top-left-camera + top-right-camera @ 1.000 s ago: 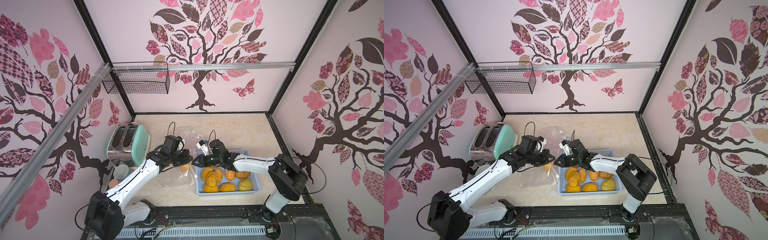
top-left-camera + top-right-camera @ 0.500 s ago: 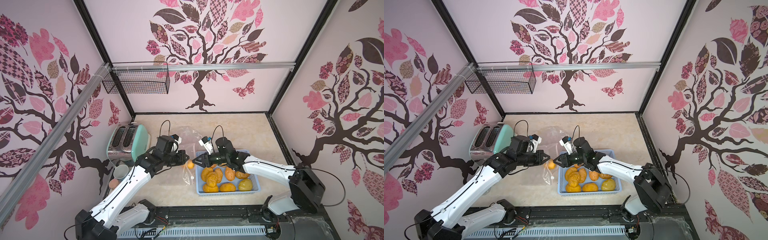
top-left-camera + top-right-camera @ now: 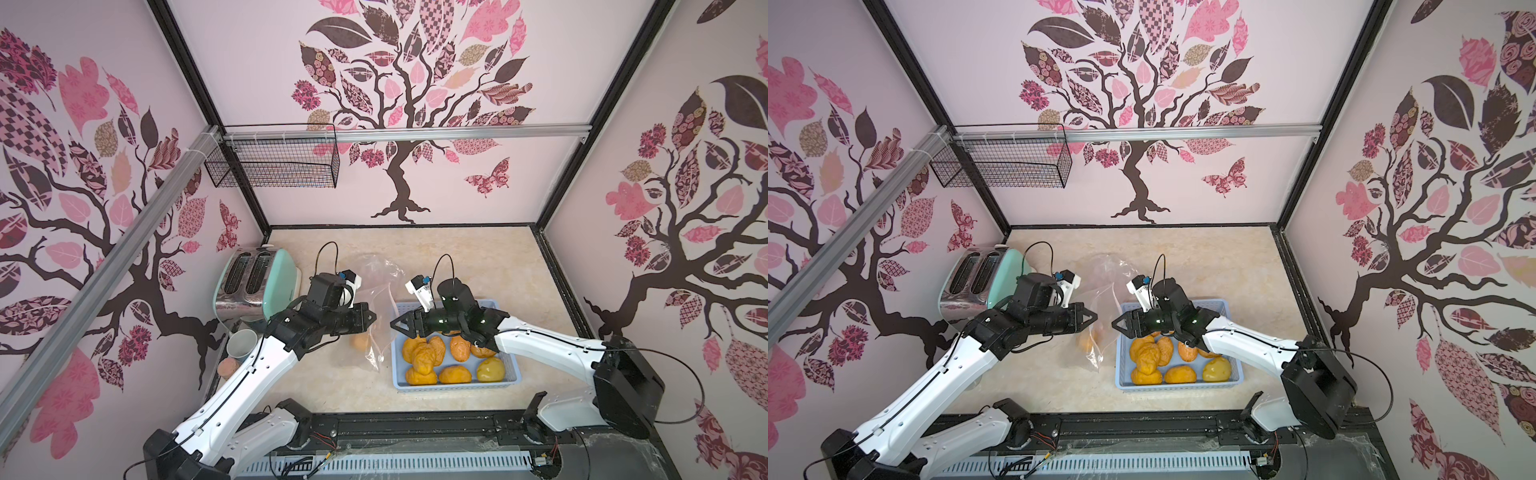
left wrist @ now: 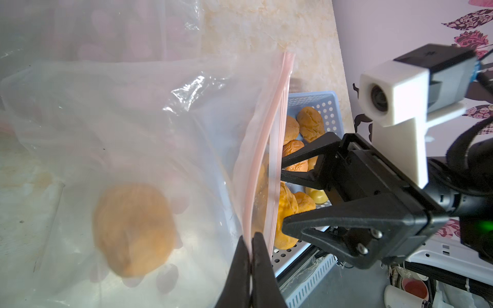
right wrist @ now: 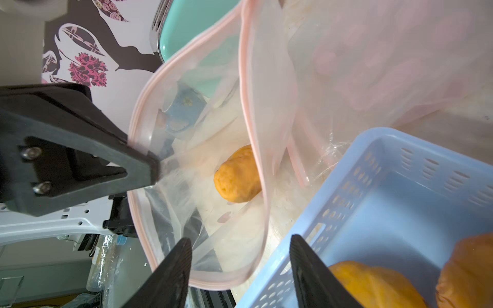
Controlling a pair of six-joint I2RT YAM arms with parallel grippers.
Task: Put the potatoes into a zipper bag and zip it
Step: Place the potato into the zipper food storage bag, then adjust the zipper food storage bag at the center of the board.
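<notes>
Inside the bag (image 5: 266, 66), a potato (image 5: 237, 174) beyond the right end effector (image 5: 238, 240)

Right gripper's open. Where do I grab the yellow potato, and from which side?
Take the yellow potato across its middle, coming straight down from above. It lies low in the basket near a front corner, with an orange potato close beside it and the wall near. A sideways approach by the right gripper therefore looks blocked.

A mint-green and chrome two-slot toaster (image 3: 257, 286) stands at the left edge of the beige marbled table (image 3: 457, 257), with a grey cup (image 3: 243, 343) and a pinkish round fruit (image 3: 227, 368) near it. A pale-blue perforated plastic basket (image 3: 457, 385) sits well apart from them. A black wire basket (image 3: 274, 162) hangs above.
</notes>
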